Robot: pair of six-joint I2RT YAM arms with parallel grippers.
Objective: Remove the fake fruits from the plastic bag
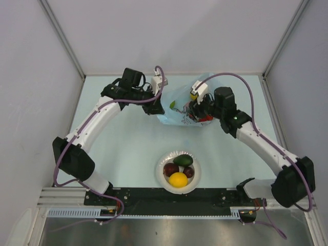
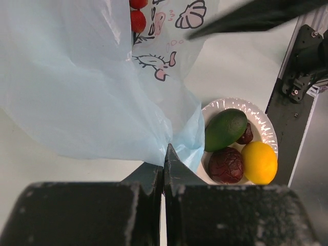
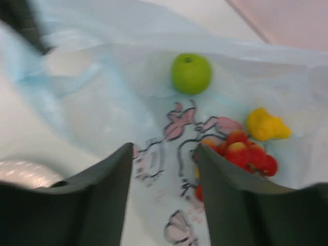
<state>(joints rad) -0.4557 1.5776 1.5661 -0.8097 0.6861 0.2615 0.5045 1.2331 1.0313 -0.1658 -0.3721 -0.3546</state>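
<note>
The light-blue plastic bag [image 1: 180,105] lies at the table's far middle. My left gripper [image 2: 166,151] is shut on the bag's edge [image 2: 154,138], holding the film up. My right gripper [image 3: 164,154] stands open over the bag's printed film [image 3: 169,128], with nothing clamped between its fingers. In the bag I see a green apple [image 3: 191,73], a yellow fruit [image 3: 266,124] and red grapes [image 3: 246,154]. A white bowl [image 1: 196,179] near the front holds an avocado [image 2: 225,128], a lemon [image 2: 260,161] and two dark red fruits [image 2: 225,164].
The bowl's rim [image 2: 261,120] sits close to the bag's lower corner in the left wrist view. Grey walls enclose the table on three sides. The black base rail [image 1: 154,197] runs along the near edge.
</note>
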